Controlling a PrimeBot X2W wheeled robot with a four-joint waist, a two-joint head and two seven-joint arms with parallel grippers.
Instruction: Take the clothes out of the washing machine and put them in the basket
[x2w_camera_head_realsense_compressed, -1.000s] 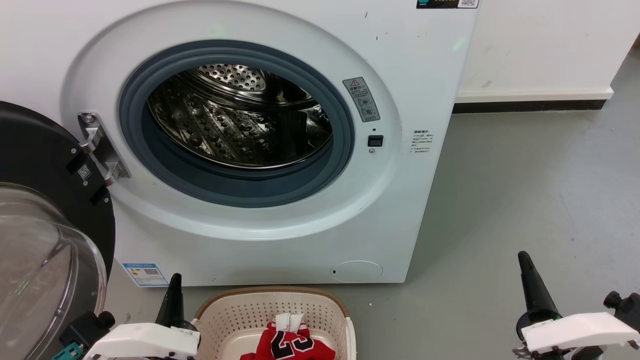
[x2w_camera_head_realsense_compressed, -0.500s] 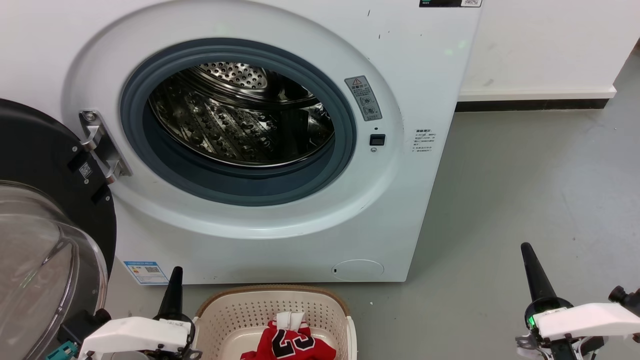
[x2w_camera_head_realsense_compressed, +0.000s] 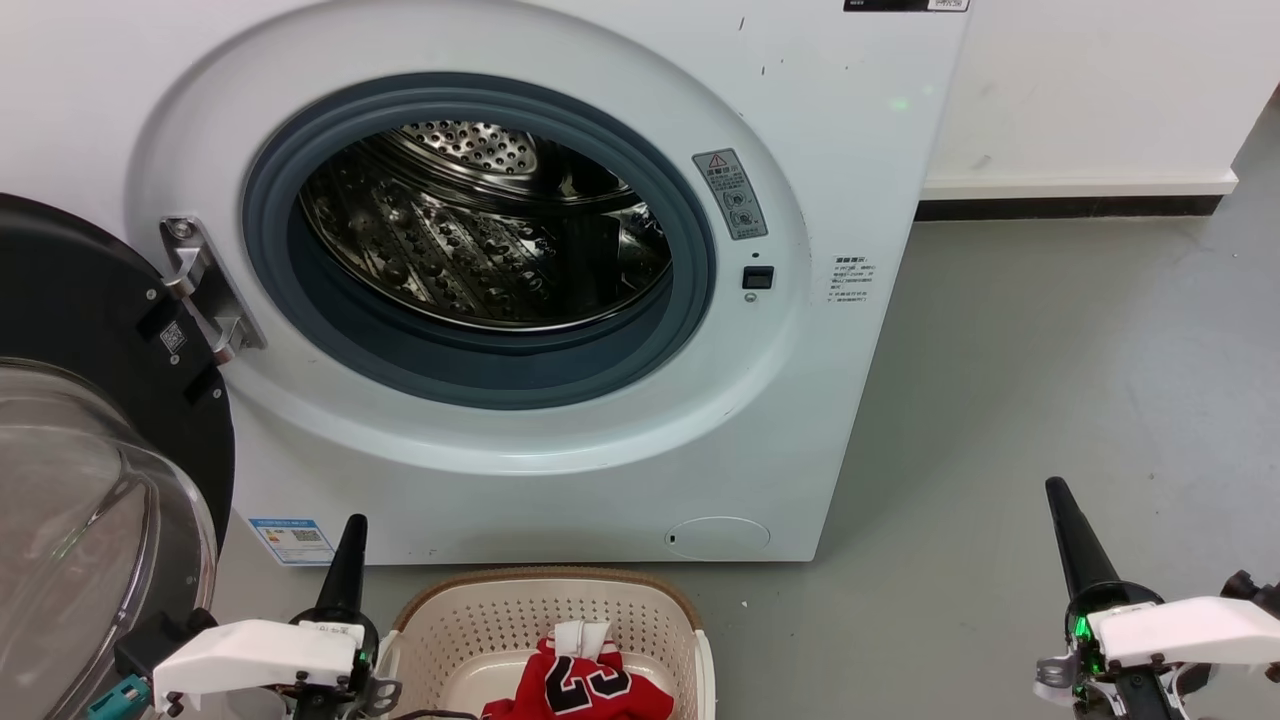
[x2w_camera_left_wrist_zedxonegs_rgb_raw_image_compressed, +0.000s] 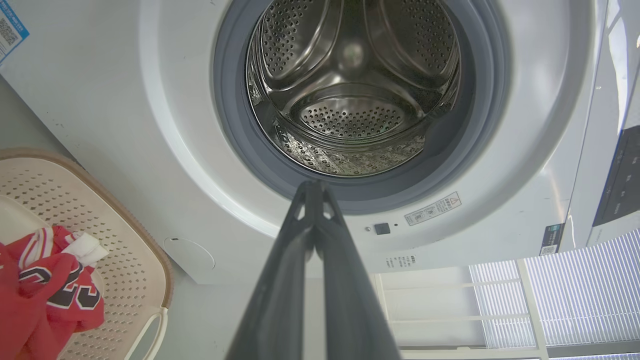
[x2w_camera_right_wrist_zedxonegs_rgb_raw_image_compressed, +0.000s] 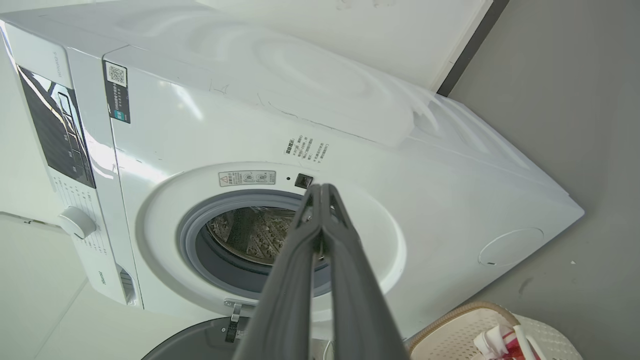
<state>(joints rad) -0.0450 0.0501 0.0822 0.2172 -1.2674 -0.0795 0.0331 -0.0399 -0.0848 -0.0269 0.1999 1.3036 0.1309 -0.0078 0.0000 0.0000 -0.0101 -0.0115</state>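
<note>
The white washing machine (x2w_camera_head_realsense_compressed: 820, 180) stands with its round porthole open, and the steel drum (x2w_camera_head_realsense_compressed: 480, 230) (x2w_camera_left_wrist_zedxonegs_rgb_raw_image_compressed: 350, 100) shows bare metal. Below it on the floor sits the cream basket (x2w_camera_head_realsense_compressed: 640, 615) (x2w_camera_left_wrist_zedxonegs_rgb_raw_image_compressed: 125, 240) (x2w_camera_right_wrist_zedxonegs_rgb_raw_image_compressed: 460, 325) holding the red clothes (x2w_camera_head_realsense_compressed: 580, 685) (x2w_camera_left_wrist_zedxonegs_rgb_raw_image_compressed: 45, 295) (x2w_camera_right_wrist_zedxonegs_rgb_raw_image_compressed: 505, 345), the number 23 jersey on top. My left gripper (x2w_camera_head_realsense_compressed: 352, 525) (x2w_camera_left_wrist_zedxonegs_rgb_raw_image_compressed: 314, 186) is shut and holds nothing, left of the basket and well short of the porthole. My right gripper (x2w_camera_head_realsense_compressed: 1055, 490) (x2w_camera_right_wrist_zedxonegs_rgb_raw_image_compressed: 320, 189) is shut too, over the floor to the right of the washer.
The black-framed glass door (x2w_camera_head_realsense_compressed: 90, 480) hangs open at the far left, close to my left arm. Grey floor (x2w_camera_head_realsense_compressed: 1050, 350) spreads to the right of the machine, up to a white wall with a dark skirting (x2w_camera_head_realsense_compressed: 1060, 210).
The camera has drifted slightly, shifting the washer a little right. Both grippers have risen a little in view and remain shut. The clothes in the basket lie as before.
</note>
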